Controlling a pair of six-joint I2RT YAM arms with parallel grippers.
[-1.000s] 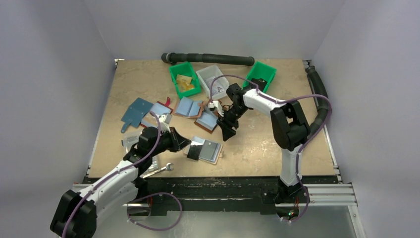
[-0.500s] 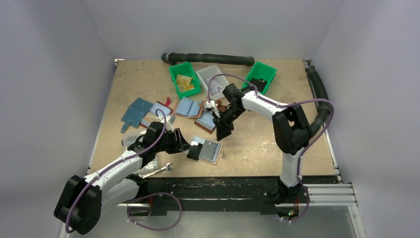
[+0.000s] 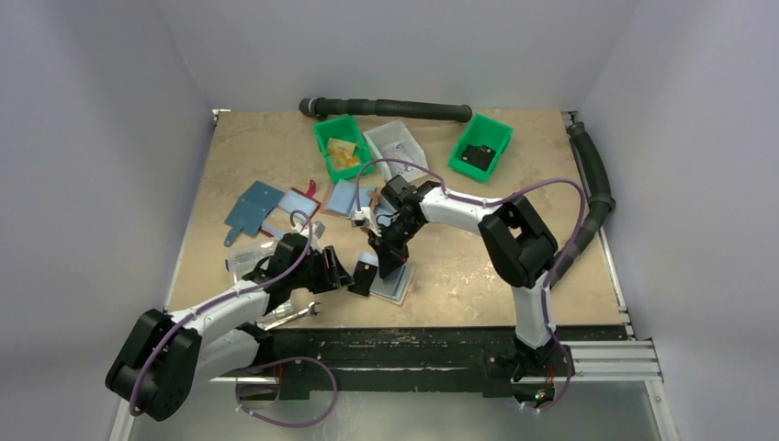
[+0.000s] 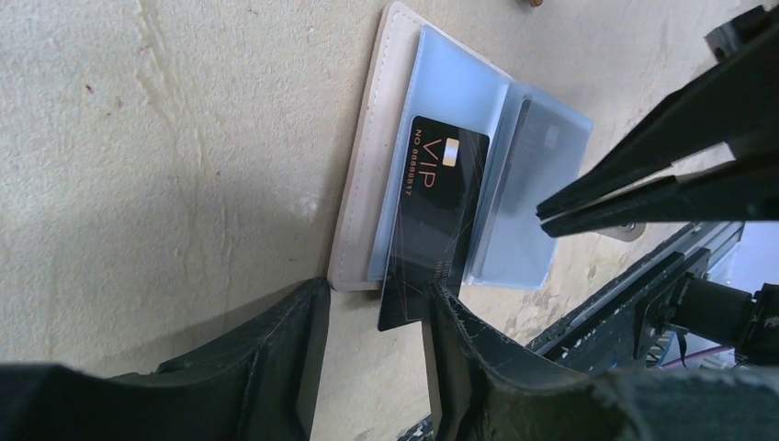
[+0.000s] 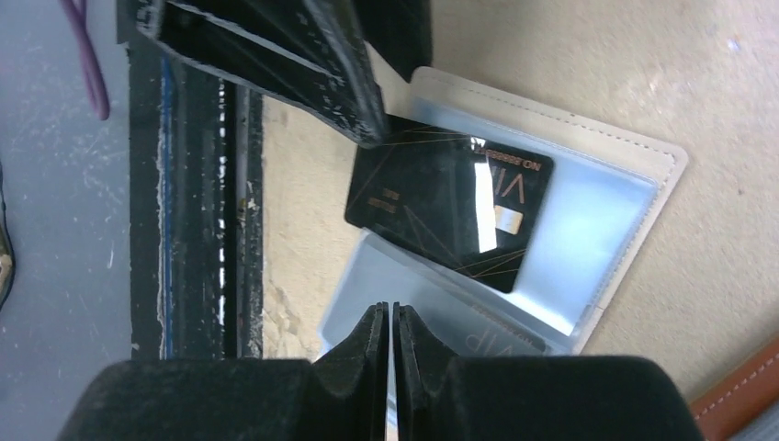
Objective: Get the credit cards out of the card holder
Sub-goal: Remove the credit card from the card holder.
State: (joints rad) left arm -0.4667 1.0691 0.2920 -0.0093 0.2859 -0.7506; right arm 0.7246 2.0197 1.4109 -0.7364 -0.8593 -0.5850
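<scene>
Card holder (image 3: 397, 287) lies open and flat on the table (image 3: 257, 147), near the front edge, approx. in the middle btw. the two arms. It has a whitish rim and light-blue see-through sleeves inside. Both arms reach to it: the left one low from the left side, the right one bent down from behind.

Black VIP card (image 4: 432, 211) sticks partly out of one sleeve, slanted, its free corner past the holder's rim and over the bare wood. That corner is btw. the fingers of the left gripper (image 4: 377, 292). This pincer is spread wide, much wider than the card is thick. The card edge is just beside one finger, maybe touching, but it is not clamped, so nothing is held.

Second card (image 4: 537, 147), dark, sits fully inside the neighbour sleeve; I see it only through the plastic.

Right gripper (image 5: 392, 309) has its fingers pressed together, only a hair slit btw. them, tips at the edge of that neighbour sleeve. If it pinches the plastic or only touches it, I cannot tell.

Further back: an open brown wallet (image 3: 344, 197) w/ blue lining, left green bin (image 3: 321, 140), clear box (image 3: 371, 140), right green bin (image 3: 496, 129), and a black hose (image 3: 395, 108) along the back edge. A spanner (image 3: 296, 315) lies by the left arm.
</scene>
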